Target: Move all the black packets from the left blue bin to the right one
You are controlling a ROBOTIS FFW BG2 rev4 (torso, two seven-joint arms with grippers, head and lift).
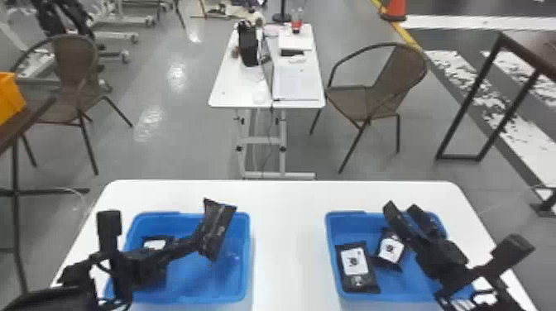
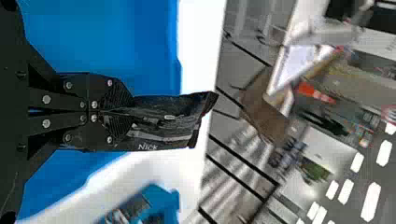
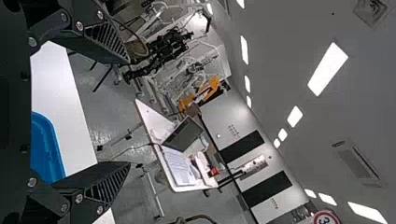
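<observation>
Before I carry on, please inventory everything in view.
Held packet: 1, black, in left gripper, above left bin
Loose packets: 2, black, in right bin
Partly hidden packet: at least 1, black, in left bin
Main table: 1, white, under both bins
Far table: 1, white, ahead
Laptop: 1, grey, on far table
Bag: 1, black, beside laptop
Chairs: 2, brown, left and right
Side tables: 2, dark, left and right edges
Crate: 1, orange, left edge
Cone: 1, orange, far right
Left gripper: 1, black, shut on held packet
Right gripper: 1, black, open, over right bin
</observation>
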